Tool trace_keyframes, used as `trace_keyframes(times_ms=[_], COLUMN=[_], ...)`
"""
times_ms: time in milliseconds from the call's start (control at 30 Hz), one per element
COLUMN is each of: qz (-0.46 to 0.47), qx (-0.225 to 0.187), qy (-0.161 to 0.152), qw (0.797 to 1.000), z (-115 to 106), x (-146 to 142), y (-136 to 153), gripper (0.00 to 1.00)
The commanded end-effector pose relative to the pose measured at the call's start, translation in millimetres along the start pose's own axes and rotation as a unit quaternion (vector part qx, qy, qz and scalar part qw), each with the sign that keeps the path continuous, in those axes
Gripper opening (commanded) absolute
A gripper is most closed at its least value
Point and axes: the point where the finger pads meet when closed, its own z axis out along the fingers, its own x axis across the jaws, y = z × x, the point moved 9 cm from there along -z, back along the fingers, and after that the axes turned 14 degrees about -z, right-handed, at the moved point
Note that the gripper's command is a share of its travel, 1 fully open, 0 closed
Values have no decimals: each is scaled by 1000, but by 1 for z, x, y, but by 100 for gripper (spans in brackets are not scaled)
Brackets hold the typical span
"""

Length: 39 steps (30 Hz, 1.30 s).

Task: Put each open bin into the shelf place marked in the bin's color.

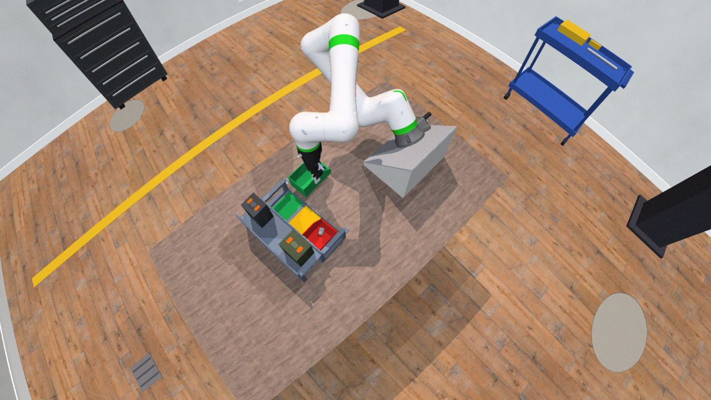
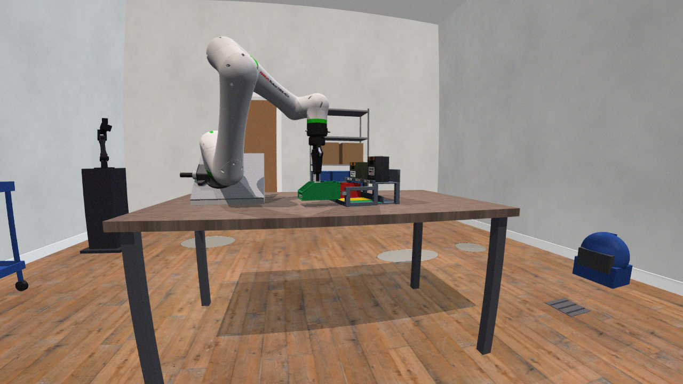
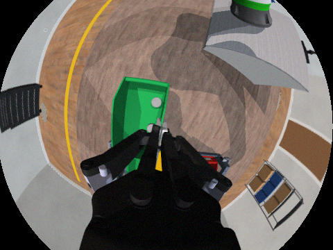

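The green bin (image 1: 301, 180) (image 2: 325, 192) (image 3: 134, 113) hangs just in front of the small grey shelf (image 1: 269, 233) (image 2: 359, 203), near its left end, with two small grey parts (image 3: 157, 102) inside. My gripper (image 1: 316, 179) (image 2: 316, 178) (image 3: 160, 124) points straight down and is shut on the bin's thin side wall. The shelf floor shows a green mark (image 1: 287, 204) and a yellow mark (image 1: 304, 219), both bare. The red bin (image 1: 317, 238) (image 2: 350, 185) (image 3: 210, 161) sits in the rightmost place with a grey part (image 1: 321, 230) in it.
A black box (image 1: 255, 209) (image 2: 380, 168) and an olive box (image 1: 296, 248) (image 2: 361, 170) stand on the shelf's top board. The arm's grey pedestal (image 1: 412, 159) (image 2: 238, 188) stands on the table (image 1: 238, 308) (image 2: 310, 217) behind the bin.
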Motion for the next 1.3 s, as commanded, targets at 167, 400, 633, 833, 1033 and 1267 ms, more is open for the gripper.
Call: trace_keyframes(times_ms=[167, 400, 633, 833, 1033, 1267], qz=[0, 0, 0, 0, 0, 0], qx=[0, 0, 0, 2, 11, 32], qy=[0, 0, 0, 1, 3, 8], qw=[1000, 1000, 1000, 1000, 1000, 999], z=[0, 0, 0, 0, -1, -3], x=[-2, -2, -2, -2, -2, -4], y=[6, 7, 7, 7, 9, 15], gripper=[0, 0, 0, 0, 0, 0])
